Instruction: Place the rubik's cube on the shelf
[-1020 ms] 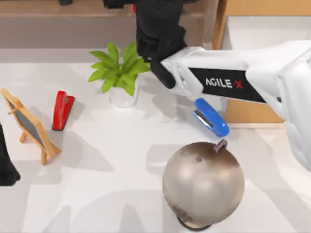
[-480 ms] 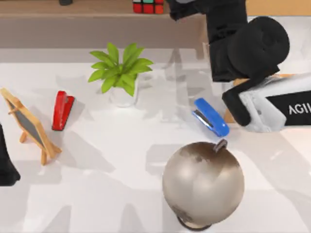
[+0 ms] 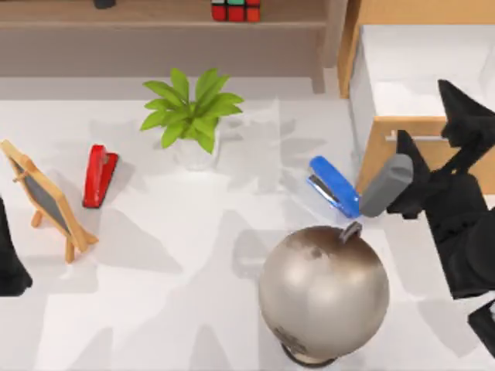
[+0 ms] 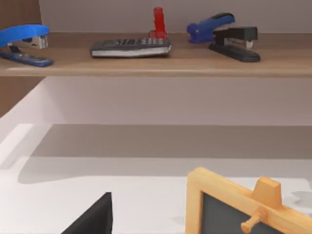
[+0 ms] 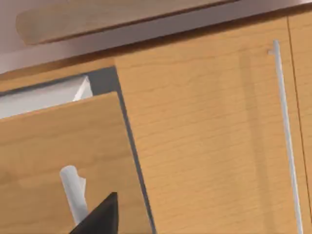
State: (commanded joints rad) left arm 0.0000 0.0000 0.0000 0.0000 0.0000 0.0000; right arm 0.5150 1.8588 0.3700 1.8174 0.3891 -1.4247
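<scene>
The rubik's cube [image 3: 236, 9] sits on the shelf [image 3: 116, 22], a long light-brown ledge along the table's far edge, and nothing touches it. My right gripper [image 3: 439, 148] hangs open and empty well to the right of the cube, over the front of the wooden cabinet. In the right wrist view one black fingertip [image 5: 100, 217] points at the cabinet's drawer face. My left gripper [image 3: 9, 267] is parked at the table's left edge, open, beside the small chalkboard; one of its fingertips [image 4: 92, 219] appears in the left wrist view, below the shelf [image 4: 161, 66].
A potted plant [image 3: 193, 116] stands below the cube. A red stapler [image 3: 99, 174] and an easel chalkboard [image 3: 46, 199] lie at left. A blue stapler [image 3: 336, 185] and a globe [image 3: 323, 292] are centre-right. The drawer cabinet [image 3: 387, 151] is at right.
My right arm has drawn back from the shelf, swinging right and toward the near side. The rubik's cube stays behind on the shelf. The left arm has not moved.
</scene>
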